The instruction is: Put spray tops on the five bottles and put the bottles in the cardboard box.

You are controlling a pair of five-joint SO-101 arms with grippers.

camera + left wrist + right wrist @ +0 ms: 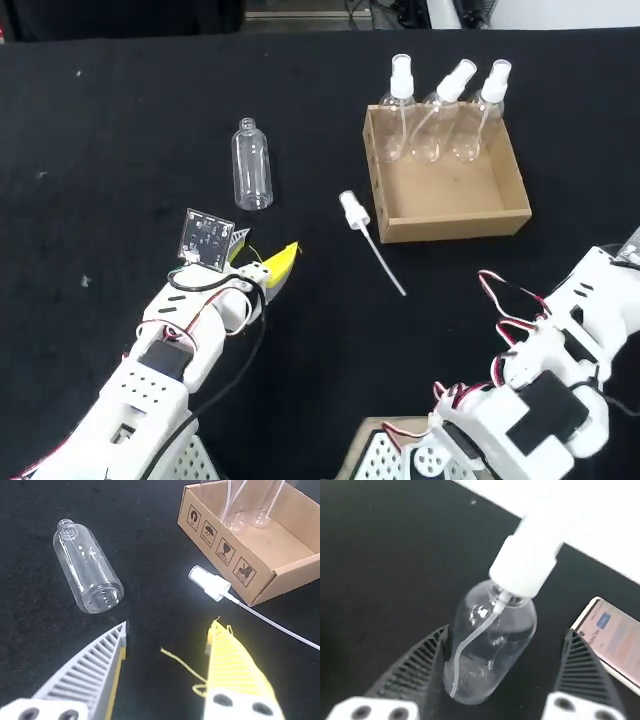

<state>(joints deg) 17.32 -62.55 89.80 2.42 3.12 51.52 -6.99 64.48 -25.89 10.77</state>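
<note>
Nearest the arms, the risk lies at the right gripper [507, 630]. Its jaws are spread wide to either side of a standing capped bottle [490, 650], and nothing is held. The white top [530, 555] appears to sit askew on the neck, and it cannot be told whether it is screwed home. If not, it could be shed when the bottle is lifted. The light bottle could also be tipped if one jaw meets it before the other.

The left gripper [170, 625] is only part open and empty, over bare table [150, 530]. Just beyond it the loose top [210, 582] lies on its side, its thin tube [280, 625] trailing. The tube could be bent, or the top flicked away, by an off-centre pinch, and the narrow neck may well be missed when so limp a tube is threaded in. The bare bottle [87, 567] lies on its side and could be rolled by a glancing touch.

The bottles are of clear plastic, round-shouldered and narrow-necked; the tops are white. The bare bottle is found well apart from the box [225, 555], while the loose top lies just beside its near corner. Farthest off, three bottles [430, 130] with tops are leant against the box's far wall.
</note>
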